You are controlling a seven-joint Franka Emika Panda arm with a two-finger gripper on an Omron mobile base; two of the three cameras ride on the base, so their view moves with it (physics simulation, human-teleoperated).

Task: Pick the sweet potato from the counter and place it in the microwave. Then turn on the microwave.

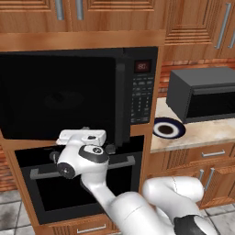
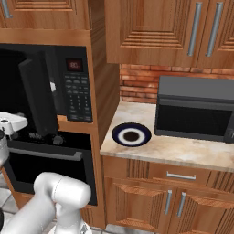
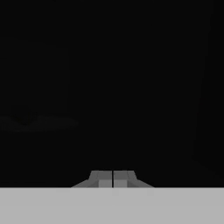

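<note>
My fingers [image 3: 113,178] are pressed together, empty, facing the large black built-in microwave's [image 1: 78,94] dark door, likely to push it.

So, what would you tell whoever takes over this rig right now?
Pincer: shut, nothing between the tips, by the lower edge of the microwave door.
Door: ajar, swung partway out.
Sweet potato: cannot tell where it is; the microwave's inside is too dark.
Counter: holds a plate.
Left to do: probably push the door fully shut, then start the microwave at the keypad.
</note>
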